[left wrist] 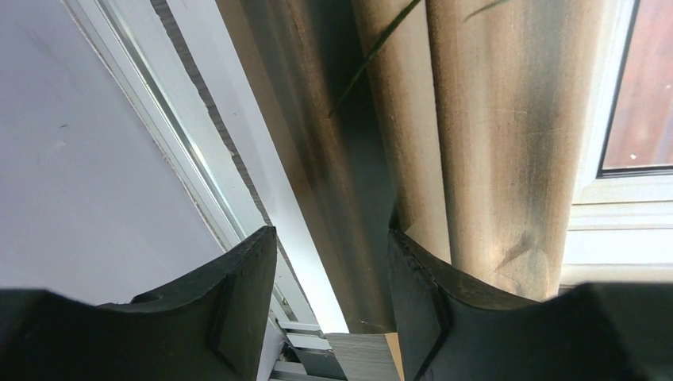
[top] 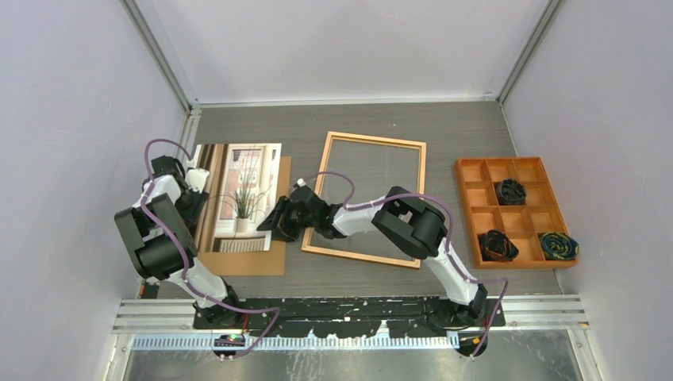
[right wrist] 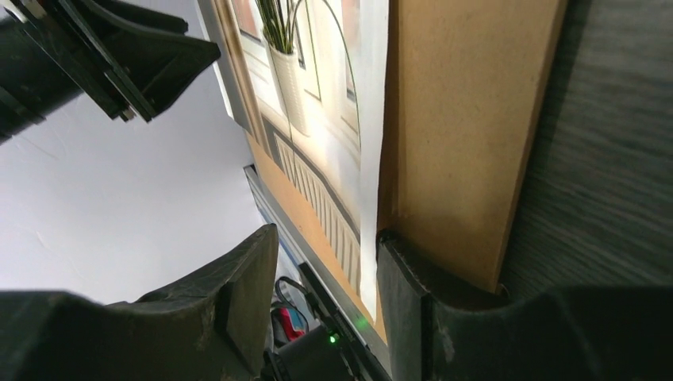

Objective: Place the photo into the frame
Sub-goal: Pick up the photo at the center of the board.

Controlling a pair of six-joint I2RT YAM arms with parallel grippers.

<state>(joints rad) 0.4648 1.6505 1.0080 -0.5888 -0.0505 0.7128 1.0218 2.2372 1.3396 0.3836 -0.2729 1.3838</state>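
A dark grey wood-grain table (top: 357, 127) carries three flat things in a row, each apart from the next. A plain brown backing board (top: 246, 262) lies at the left. A thin-bordered wooden frame (top: 377, 140) with glass lies in the middle. An orange compartment tray (top: 500, 159) lies at the right.

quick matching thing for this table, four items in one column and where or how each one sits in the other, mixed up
1 photo
2 frame
3 tray
4 board

a under the photo
b far right, orange, many compartments
c in the middle, no picture in it
d on the board, picture side up

Pairs: 1-d, 2-c, 3-b, 4-a
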